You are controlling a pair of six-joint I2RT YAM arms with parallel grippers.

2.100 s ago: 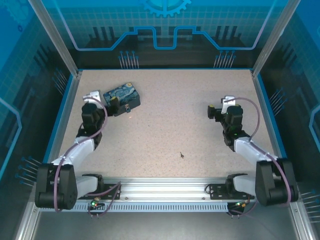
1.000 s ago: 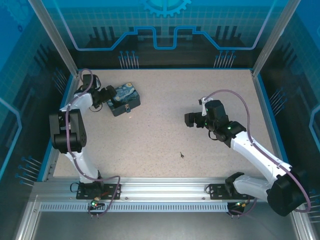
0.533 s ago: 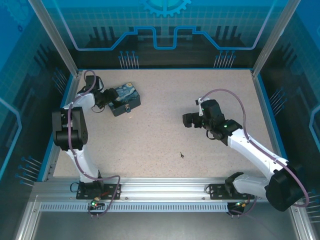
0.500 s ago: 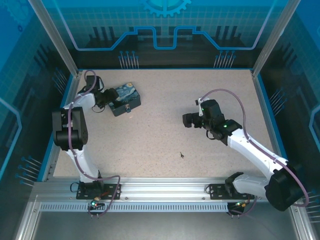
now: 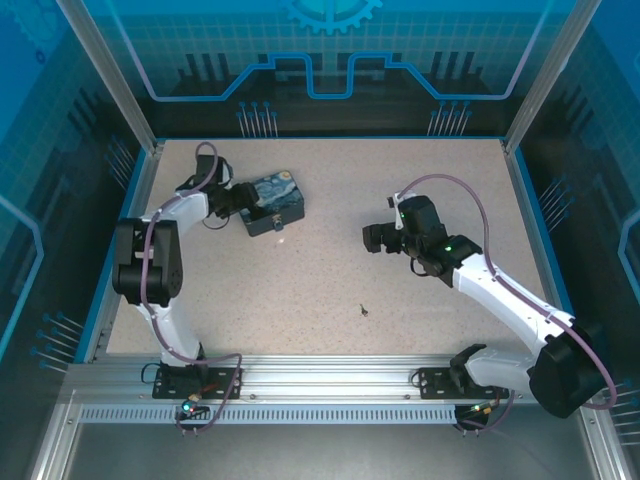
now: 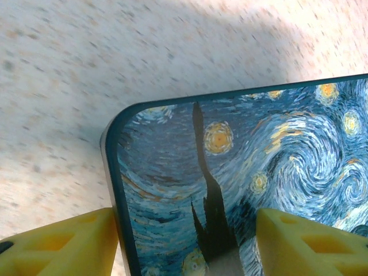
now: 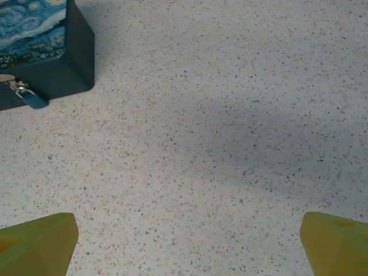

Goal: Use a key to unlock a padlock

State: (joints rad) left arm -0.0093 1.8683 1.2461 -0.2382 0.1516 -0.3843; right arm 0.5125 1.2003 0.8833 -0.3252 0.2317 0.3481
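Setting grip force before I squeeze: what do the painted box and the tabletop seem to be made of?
The painted box: likely thin sheet metal, a tin, given the crisp rounded corner, thin lid rim and smooth semi-gloss printed swirls; hard plastic can't be excluded. The tabletop: hard, matte, beige with fine dark speckles, like laminate or a stone-look composite.

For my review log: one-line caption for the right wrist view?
Open yellow-tipped right gripper over speckled table; blue-and-yellow swirl-printed tin box at top left.
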